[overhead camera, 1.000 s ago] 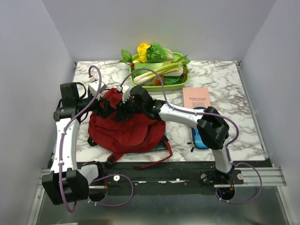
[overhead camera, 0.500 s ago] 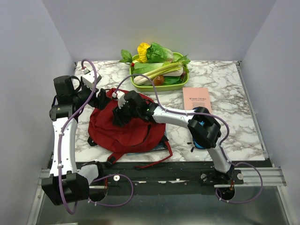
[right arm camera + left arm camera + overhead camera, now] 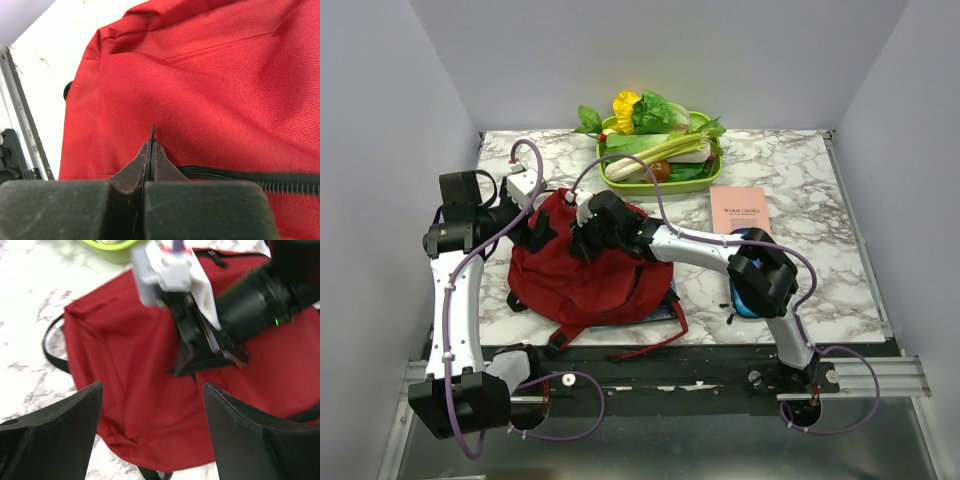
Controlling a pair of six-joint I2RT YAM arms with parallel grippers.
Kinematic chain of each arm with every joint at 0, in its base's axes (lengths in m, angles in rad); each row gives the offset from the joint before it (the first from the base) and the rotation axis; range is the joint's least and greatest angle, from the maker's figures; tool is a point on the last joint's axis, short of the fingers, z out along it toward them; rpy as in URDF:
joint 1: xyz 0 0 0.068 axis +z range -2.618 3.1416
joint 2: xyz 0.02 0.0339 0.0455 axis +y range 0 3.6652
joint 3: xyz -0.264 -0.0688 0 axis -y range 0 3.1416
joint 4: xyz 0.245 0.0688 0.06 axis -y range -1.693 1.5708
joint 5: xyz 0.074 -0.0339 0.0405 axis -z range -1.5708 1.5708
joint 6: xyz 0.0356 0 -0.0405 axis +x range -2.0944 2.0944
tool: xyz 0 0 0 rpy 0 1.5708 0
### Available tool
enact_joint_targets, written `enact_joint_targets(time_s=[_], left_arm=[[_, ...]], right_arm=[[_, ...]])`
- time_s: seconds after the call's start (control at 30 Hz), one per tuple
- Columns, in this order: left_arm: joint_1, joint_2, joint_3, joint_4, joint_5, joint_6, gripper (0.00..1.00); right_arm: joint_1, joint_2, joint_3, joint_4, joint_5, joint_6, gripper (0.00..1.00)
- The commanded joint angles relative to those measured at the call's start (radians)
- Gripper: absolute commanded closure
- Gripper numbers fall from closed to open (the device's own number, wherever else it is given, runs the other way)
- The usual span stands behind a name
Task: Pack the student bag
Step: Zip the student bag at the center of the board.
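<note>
Marble surface (image 3: 820, 200) carries the student bag (image 3: 585, 280), lying at left-centre near the front edge, bulging, with the zipper (image 3: 240, 177) shut along the stretch the right wrist view shows. Step in hand, judged: opening the bag; nothing can go in yet. Pink booklet (image 3: 738, 208) lies well apart to the right. Right arm reaches left across the surface, elbow low, wrist over the bag's upper half. Left arm stands tall and folds inward at the bag's far-left corner. Left end effector (image 3: 150, 390) is released, fingers spread wide above the red cloth, touching nothing. Right end effector (image 3: 151, 145) is clenched on a thin dark sliver, probably the zipper pull (image 3: 153, 131). Next move probably calls for the left to pin fabric while the right draws along the zipper.
</note>
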Motion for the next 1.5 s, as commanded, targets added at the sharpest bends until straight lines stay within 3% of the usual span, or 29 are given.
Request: enact_joint_targets(time_s=[0.0, 0.13, 0.23, 0.4, 0.7, 0.97, 1.07, 1.17, 1.2, 1.4, 1.47], left_arm=[[-0.001, -0.002, 0.003, -0.310, 0.128, 0.288, 0.14], [-0.015, -0.004, -0.056, -0.423, 0.160, 0.432, 0.15], [-0.032, -0.008, -0.123, -0.390, 0.177, 0.433, 0.15], [-0.066, 0.001, -0.226, -0.099, 0.152, 0.278, 0.11], [-0.124, 0.036, -0.320, 0.184, 0.103, 0.160, 0.09], [-0.150, 0.073, -0.332, 0.033, 0.151, 0.288, 0.18], [-0.158, 0.068, -0.347, 0.020, 0.140, 0.298, 0.23], [-0.162, 0.070, -0.352, 0.032, 0.117, 0.302, 0.39], [-0.164, 0.068, -0.349, 0.029, 0.112, 0.310, 0.49], [-0.181, 0.068, -0.346, 0.039, 0.105, 0.307, 0.74], [-0.181, 0.071, -0.343, 0.048, 0.108, 0.290, 0.76]], right_arm=[[-0.029, -0.102, -0.049, 0.080, -0.008, 0.058, 0.99], [-0.052, -0.138, -0.100, 0.156, -0.058, 0.128, 0.99], [-0.057, -0.145, -0.108, 0.167, -0.086, 0.157, 0.99], [-0.059, -0.143, -0.123, 0.192, -0.144, 0.194, 0.99], [-0.059, -0.168, -0.168, 0.209, -0.158, 0.220, 0.99], [-0.068, -0.166, -0.161, 0.198, -0.143, 0.226, 0.99], [-0.069, -0.165, -0.154, 0.198, -0.144, 0.228, 0.99], [-0.069, -0.163, -0.152, 0.195, -0.143, 0.225, 0.99], [-0.071, -0.161, -0.152, 0.193, -0.144, 0.225, 0.99], [-0.080, -0.138, -0.119, 0.181, -0.148, 0.222, 0.99], [-0.083, -0.120, -0.099, 0.167, -0.146, 0.220, 0.99]])
